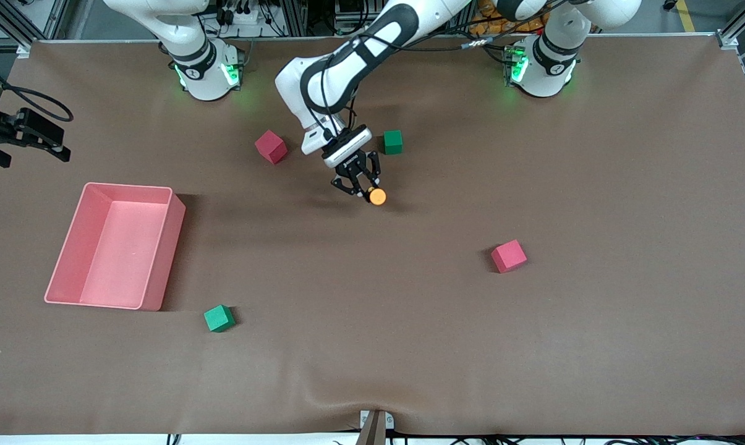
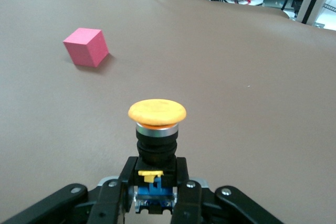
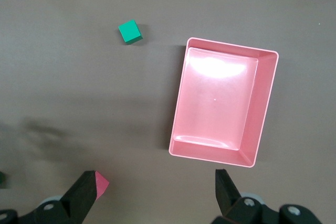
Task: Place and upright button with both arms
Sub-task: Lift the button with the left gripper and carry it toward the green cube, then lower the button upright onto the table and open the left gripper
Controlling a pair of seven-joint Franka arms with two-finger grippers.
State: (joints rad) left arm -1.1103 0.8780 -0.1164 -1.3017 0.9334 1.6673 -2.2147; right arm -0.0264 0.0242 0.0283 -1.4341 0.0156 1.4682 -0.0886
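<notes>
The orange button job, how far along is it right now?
Done: the left gripper is shut on the small orange-capped, black-bodied push-button, carried over the brown table. In hand: positioning it. Left: setting it down upright. The right gripper waits open above the pink plastic bin.

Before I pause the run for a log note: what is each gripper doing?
Left gripper: shut on the orange push-button, over the table's middle.
Right gripper: open, holding nothing, waiting above the pink bin.
</notes>
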